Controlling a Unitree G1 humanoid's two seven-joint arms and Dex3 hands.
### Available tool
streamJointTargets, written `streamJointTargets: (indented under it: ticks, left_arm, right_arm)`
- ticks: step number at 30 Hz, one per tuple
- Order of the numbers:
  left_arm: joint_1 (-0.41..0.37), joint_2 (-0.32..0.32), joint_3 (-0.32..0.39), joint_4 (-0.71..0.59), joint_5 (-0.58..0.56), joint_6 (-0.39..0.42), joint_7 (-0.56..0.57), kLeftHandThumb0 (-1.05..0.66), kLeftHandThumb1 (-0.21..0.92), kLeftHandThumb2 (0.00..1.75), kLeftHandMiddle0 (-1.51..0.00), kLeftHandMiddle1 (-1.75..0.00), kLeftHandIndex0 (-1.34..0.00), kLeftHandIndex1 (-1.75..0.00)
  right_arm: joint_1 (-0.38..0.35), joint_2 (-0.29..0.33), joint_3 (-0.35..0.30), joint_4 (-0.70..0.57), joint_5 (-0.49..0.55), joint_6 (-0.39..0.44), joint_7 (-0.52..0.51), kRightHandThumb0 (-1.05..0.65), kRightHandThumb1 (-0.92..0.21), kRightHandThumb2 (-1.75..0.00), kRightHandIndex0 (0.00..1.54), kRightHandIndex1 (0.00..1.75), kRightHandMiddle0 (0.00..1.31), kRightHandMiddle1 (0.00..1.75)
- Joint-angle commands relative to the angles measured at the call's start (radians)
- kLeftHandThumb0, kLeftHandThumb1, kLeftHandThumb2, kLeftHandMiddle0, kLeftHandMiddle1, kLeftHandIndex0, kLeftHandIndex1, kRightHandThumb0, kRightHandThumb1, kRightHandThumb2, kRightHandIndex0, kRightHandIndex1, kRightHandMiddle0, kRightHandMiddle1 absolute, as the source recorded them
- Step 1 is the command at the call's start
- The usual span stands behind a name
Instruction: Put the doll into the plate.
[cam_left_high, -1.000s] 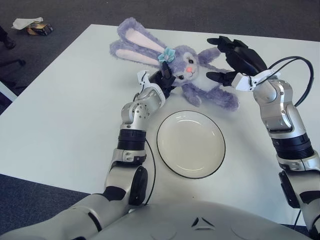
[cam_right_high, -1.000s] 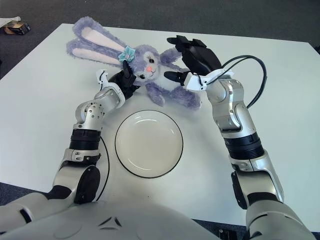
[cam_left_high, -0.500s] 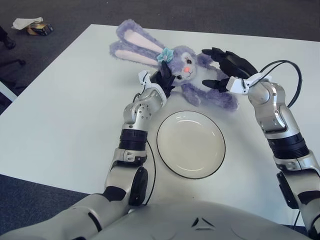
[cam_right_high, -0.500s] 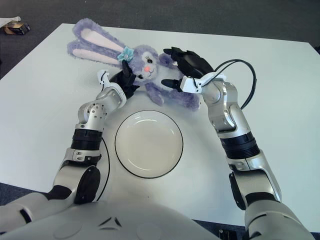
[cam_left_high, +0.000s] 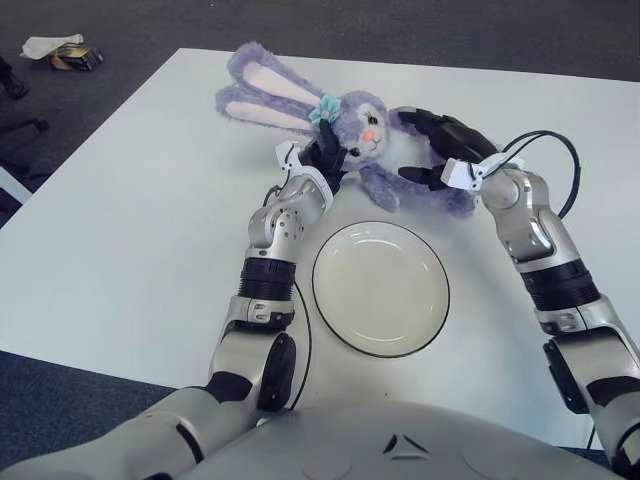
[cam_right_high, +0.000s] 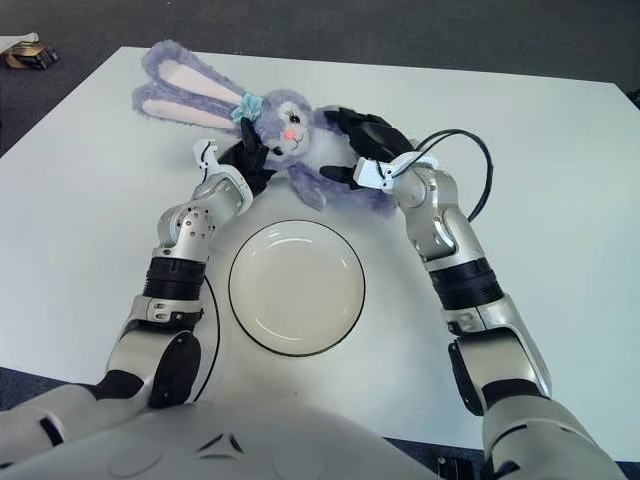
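Both hands (cam_left_high: 432, 150) around doll (cam_left_high: 375, 140)

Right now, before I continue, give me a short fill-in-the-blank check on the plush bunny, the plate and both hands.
1. The purple plush bunny doll lies on the white ____.
2. The round white plate with a dark rim holds ____.
3. The right hand is on the doll's ____.
4. The left hand is beside the doll's ____.

Missing words: table; nothing; body; head

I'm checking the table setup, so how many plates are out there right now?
1. A single white plate with a dark rim sits on the table, near the robot, between its two arms and just in front of the purple bunny doll. Nothing in view could hide another.
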Motion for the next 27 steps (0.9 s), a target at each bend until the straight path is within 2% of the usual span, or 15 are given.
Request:
streamJointTargets:
  ticks: [1,8,13,23,27]
  left_arm:
    - [0.0,-0.077,0.011,0.058,0.014,0.037,0.027,-0.69,0.78,0.81,-0.04,-1.42,0.0,-1.49]
    - [-0.001,-0.079,0.008,0.065,0.023,0.031,0.033,-0.73,0.8,0.82,-0.03,-1.37,0.0,-1.59]
    - [-0.004,-0.079,0.007,0.072,0.026,0.032,0.041,-0.76,0.83,0.8,-0.1,-1.47,0.0,-1.72]
    - [-0.019,-0.081,0.016,0.097,0.025,0.051,0.066,-0.78,0.83,0.8,-0.17,-1.71,0.0,-1.75]
    - [-0.029,-0.083,0.023,0.117,0.022,0.055,0.075,-0.79,0.83,0.81,-0.22,-1.74,0.0,-1.75]
  right_arm:
    - [-0.029,0.007,0.006,0.029,0.01,-0.007,-0.01,-1.05,-0.92,-0.69,0.0,0.13,0.0,0.36]
    - [-0.049,0.024,0.015,0.072,0.013,0.001,-0.016,-1.05,-0.92,-0.7,0.0,0.13,0.0,0.37]
    - [-0.068,0.037,0.022,0.098,0.011,0.019,-0.021,-1.05,-0.92,-0.7,0.0,0.12,0.0,0.39]
    - [-0.113,0.078,0.036,0.174,0.012,0.026,-0.059,-1.05,-0.92,-0.71,0.0,0.11,0.0,0.44]
    - [-0.126,0.089,0.045,0.204,0.01,0.012,-0.086,-1.05,-0.92,-0.71,0.0,0.11,0.0,0.47]
